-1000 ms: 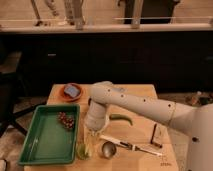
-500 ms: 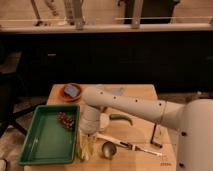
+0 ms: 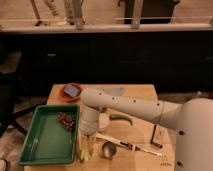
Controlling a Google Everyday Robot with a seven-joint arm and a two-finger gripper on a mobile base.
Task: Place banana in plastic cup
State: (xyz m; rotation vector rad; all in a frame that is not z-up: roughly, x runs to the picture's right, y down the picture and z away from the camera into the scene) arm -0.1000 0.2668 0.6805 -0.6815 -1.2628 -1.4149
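My pincer (image 3: pixel 87 141) hangs low over the plastic cup (image 3: pixel 86 151) beside the green tray (image 3: pixel 35 145) on the tabletop (image 3: pixel 142 92).

A green tray (image 3: pixel 47 142), orange bowl (image 3: pixel 71 92), metal cup (image 3: pixel 109 149) and gripper (image 3: pixel 86 145) are seen on the wooden table (image 3: pixel 142 95).

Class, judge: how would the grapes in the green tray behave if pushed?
The grapes probably roll, being small and round; the tray's raised rim would likely stop them. The gripper hangs low beside the tray, near the table's front edge.
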